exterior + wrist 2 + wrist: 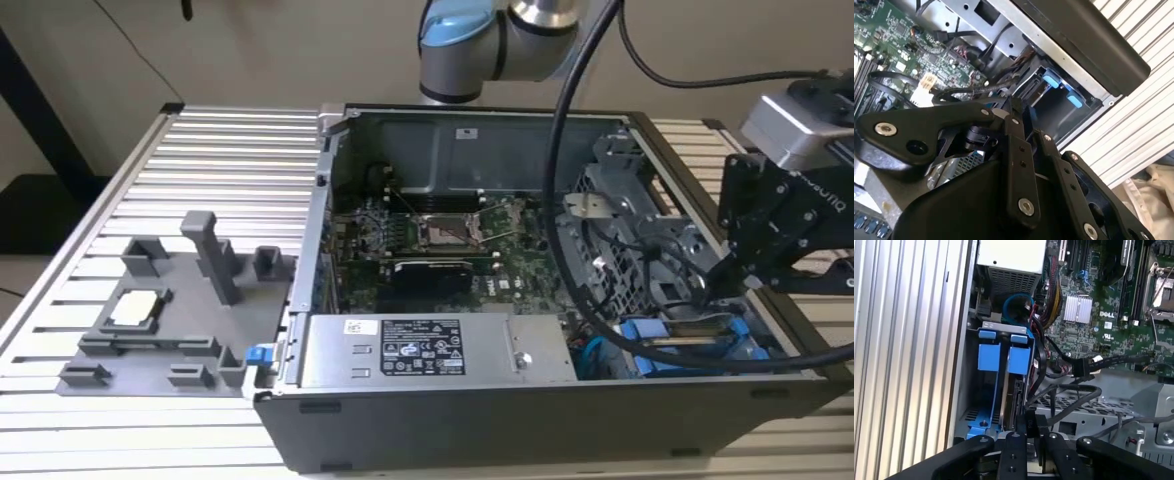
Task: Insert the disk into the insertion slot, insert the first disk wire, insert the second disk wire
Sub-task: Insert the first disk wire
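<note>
The disk (1012, 395) stands on edge in the insertion slot (973, 405), its blue carrier (1019, 360) showing in the first wrist view. In the exterior view the disk (687, 345) lies in the slot (638, 362) at the near right corner of the open case. My gripper (1032, 432) is shut on the black connector of a disk wire (1074, 397), right at the disk's near end. The wire curves away toward the circuit board. The gripper (707, 295) reaches down into the case from the exterior view's right. In the second wrist view the gripper (1013, 107) points at the bay.
A grey power-supply box (434, 350) sits beside the bay. The motherboard (441, 240) lies behind it, with cable bundles (1046, 300) and another black connector (1080, 367) nearby. A grey fixture tray (160, 320) with posts stands on the slatted table (227, 160) at the exterior view's left.
</note>
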You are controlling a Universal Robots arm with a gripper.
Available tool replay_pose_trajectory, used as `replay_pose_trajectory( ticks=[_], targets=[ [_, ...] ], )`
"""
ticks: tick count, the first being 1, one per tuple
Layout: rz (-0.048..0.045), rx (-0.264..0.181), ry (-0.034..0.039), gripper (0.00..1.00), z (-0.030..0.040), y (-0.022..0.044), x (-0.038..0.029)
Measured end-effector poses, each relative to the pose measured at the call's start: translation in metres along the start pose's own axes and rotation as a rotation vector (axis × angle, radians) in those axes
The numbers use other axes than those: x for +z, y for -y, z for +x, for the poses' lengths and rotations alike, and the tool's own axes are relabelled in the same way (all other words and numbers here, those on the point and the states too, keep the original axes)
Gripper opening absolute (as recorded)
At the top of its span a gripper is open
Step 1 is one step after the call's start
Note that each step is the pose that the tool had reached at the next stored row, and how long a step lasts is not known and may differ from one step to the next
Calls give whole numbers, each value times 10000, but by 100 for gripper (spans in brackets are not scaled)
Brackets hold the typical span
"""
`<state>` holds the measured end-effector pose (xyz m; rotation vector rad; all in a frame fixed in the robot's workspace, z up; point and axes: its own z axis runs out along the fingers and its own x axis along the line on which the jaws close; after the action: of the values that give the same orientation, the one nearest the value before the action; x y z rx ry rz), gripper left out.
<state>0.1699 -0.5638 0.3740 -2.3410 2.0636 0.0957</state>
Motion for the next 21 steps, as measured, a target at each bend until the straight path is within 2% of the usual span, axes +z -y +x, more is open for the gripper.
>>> replay_pose_trajectory(
  ticks=[2,8,9,11,13,16,18,19,21],
  targets=[
    [-50,4,7,19,7,29,3],
    [-51,22,10,19,7,33,3],
    [-69,35,14,19,8,34,6],
    [-161,67,38,19,9,35,15],
    [-175,78,128,19,11,44,26],
    [-161,77,335,19,21,57,41],
    [-186,76,442,19,36,66,49],
    [-262,81,482,19,49,71,51],
    [-495,99,522,19,77,80,51]
  ],
)
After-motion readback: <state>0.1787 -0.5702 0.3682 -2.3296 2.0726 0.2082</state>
